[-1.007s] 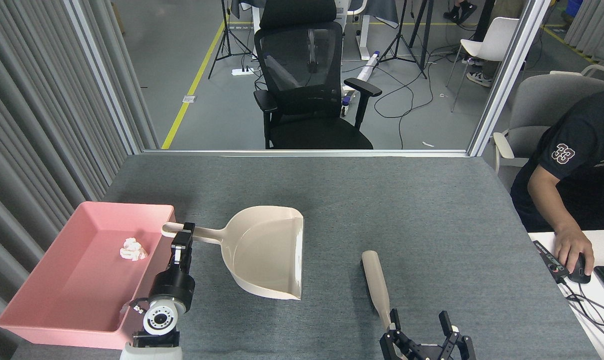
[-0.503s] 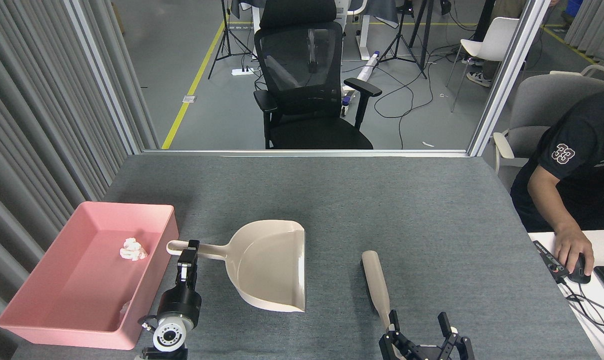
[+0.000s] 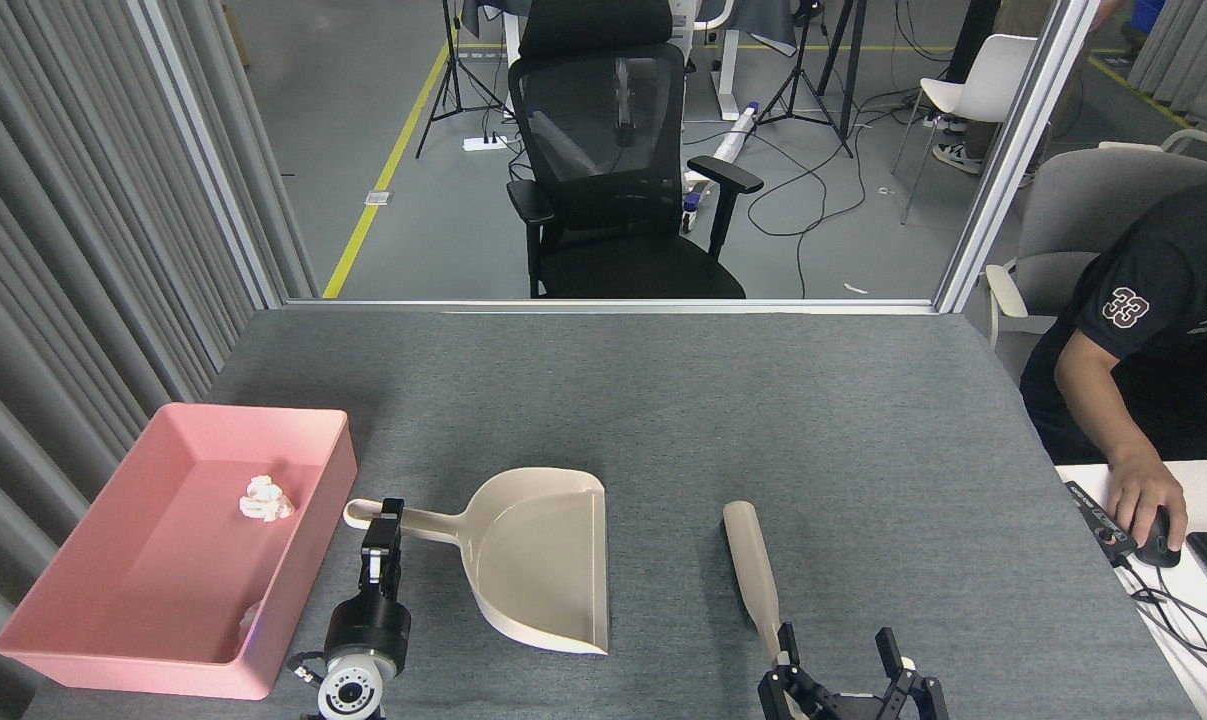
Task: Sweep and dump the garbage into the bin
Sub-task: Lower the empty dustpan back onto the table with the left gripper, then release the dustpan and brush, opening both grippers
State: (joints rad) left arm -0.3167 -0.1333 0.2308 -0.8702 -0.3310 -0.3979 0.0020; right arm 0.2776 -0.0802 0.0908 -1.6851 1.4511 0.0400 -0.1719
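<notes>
Two wads of garbage [image 3: 266,498] already lie in the bin [image 3: 83,640] at your left, and from the head view you can see no more on the table [image 3: 763,400]. Your left gripper [image 3: 382,520] is open around the dustpan [image 3: 548,560] handle beside the bin. Your right gripper [image 3: 841,655] stands spread next to the brush [image 3: 751,562]. Judging by this, only drawing the left gripper away remains.

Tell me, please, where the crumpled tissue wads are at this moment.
In the head view, the tissue wads lie inside the pink bin on the table's left side, near its right wall, left of the dustpan handle.
</notes>
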